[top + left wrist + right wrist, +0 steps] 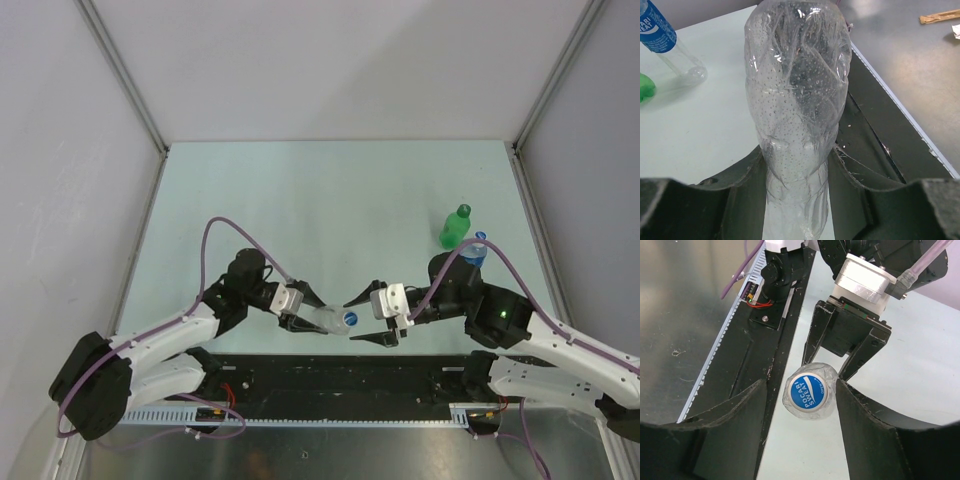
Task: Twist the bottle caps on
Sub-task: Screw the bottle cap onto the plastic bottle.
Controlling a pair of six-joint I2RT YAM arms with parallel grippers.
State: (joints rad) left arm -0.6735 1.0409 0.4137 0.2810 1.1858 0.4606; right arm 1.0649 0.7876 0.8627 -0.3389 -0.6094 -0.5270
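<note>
My left gripper (796, 165) is shut on the clear unlabelled bottle (795, 100), holding it on its side above the table's near edge (325, 319). The bottle's neck points at my right gripper and carries a cap (809, 394) with a blue printed top (350, 319). My right gripper (801, 385) is open, one finger either side of that cap, with a gap on the left side. In the top view it (356, 320) faces the left gripper (312, 312). The green bottle (455, 227) stands upright at the right with a green cap on it.
The blue-labelled bottle (474, 250) stands beside the green one, partly behind my right arm; it also shows far off in the left wrist view (665, 40). A black rail (785, 330) with cabling runs along the table's near edge below both grippers.
</note>
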